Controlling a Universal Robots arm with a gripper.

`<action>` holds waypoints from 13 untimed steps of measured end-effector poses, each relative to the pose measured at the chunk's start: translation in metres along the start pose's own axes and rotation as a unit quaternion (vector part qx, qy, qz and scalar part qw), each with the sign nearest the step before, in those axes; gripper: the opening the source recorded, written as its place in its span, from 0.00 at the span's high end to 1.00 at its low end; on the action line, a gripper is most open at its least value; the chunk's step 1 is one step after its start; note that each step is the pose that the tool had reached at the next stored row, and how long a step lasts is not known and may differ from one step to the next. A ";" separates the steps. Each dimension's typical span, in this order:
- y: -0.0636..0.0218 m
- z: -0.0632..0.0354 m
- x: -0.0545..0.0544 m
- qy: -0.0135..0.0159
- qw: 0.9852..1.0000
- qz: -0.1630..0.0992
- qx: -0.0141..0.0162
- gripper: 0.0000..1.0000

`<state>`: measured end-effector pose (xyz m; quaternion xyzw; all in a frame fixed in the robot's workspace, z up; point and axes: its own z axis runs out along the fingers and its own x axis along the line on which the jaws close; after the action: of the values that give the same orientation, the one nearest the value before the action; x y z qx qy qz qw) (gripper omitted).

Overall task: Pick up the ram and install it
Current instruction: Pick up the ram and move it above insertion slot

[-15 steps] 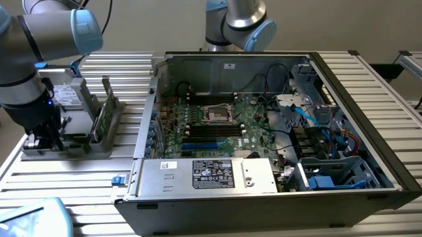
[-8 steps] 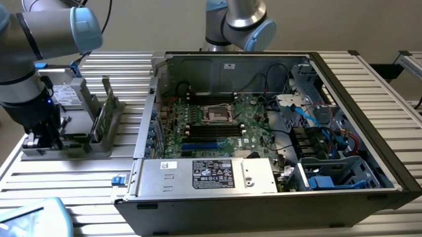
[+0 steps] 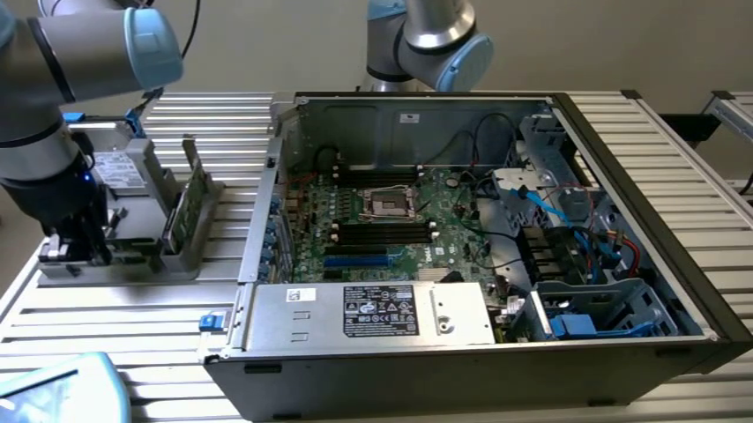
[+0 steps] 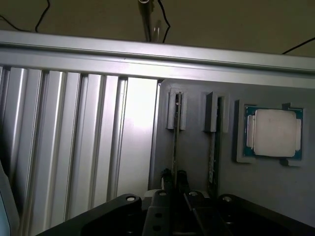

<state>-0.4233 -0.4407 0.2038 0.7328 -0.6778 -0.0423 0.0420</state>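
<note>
In the wrist view the ram [image 4: 175, 132] is seen edge-on as a thin green strip, standing upright in a slot of the grey rack [image 4: 194, 152]. My gripper [image 4: 174, 176] is over it, with one dark fingertip close on each side of the strip, shut on it. In the exterior view my gripper [image 3: 73, 251] hangs low over the left end of the rack [image 3: 176, 256], at the exterior view's left, beside the open computer case [image 3: 271, 176]. The motherboard's long black slots [image 3: 376, 231] lie inside the case.
A second thin board [image 4: 215, 147] stands in the neighbouring slot, and a processor chip [image 4: 274, 132] lies in a recess beside it. A taller green board stands upright in the rack. Another arm's base [image 3: 424, 35] rises behind the case. The table is ribbed aluminium.
</note>
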 end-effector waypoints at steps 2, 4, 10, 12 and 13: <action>0.0001 -0.0018 0.000 0.000 1.000 0.000 0.000 0.86; 0.0002 -0.0034 0.000 0.000 1.000 0.000 0.000 0.86; 0.0006 -0.0091 0.000 0.000 1.000 0.000 0.000 0.86; 0.0008 -0.0120 0.000 0.000 1.000 0.000 0.000 0.86; 0.0010 -0.0142 0.000 0.000 1.000 0.000 0.000 0.86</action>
<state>-0.4226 -0.4405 0.2181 0.7328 -0.6778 -0.0424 0.0422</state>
